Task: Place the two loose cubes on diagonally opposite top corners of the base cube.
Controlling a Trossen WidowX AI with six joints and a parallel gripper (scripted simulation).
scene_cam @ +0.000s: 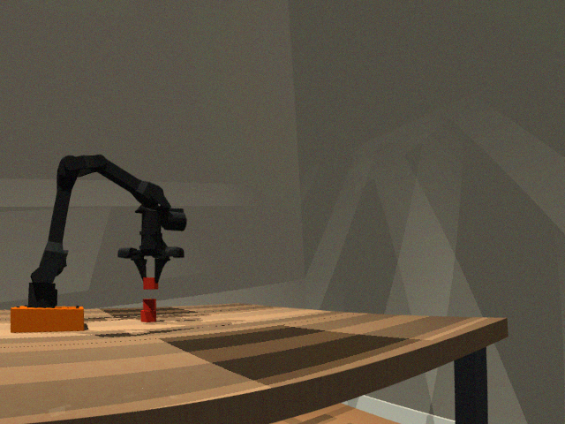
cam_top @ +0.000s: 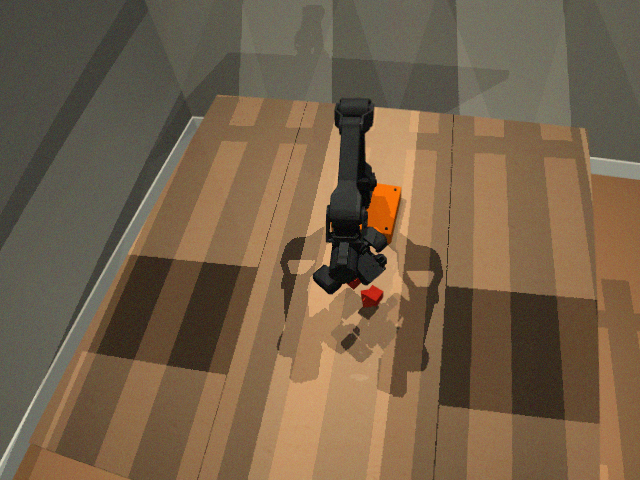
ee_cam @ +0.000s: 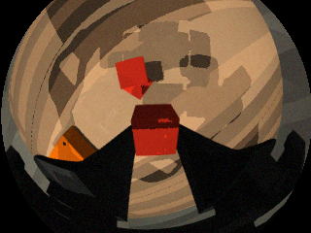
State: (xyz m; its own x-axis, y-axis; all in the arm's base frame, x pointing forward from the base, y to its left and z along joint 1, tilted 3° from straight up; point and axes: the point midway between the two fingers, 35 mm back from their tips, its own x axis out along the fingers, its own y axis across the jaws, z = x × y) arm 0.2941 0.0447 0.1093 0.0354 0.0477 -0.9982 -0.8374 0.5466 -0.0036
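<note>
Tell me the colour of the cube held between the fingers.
Red; the held cube shows best in the wrist view.

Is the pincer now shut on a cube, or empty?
Shut on a red cube: the pincer holds it in the air above the red stack.
</note>
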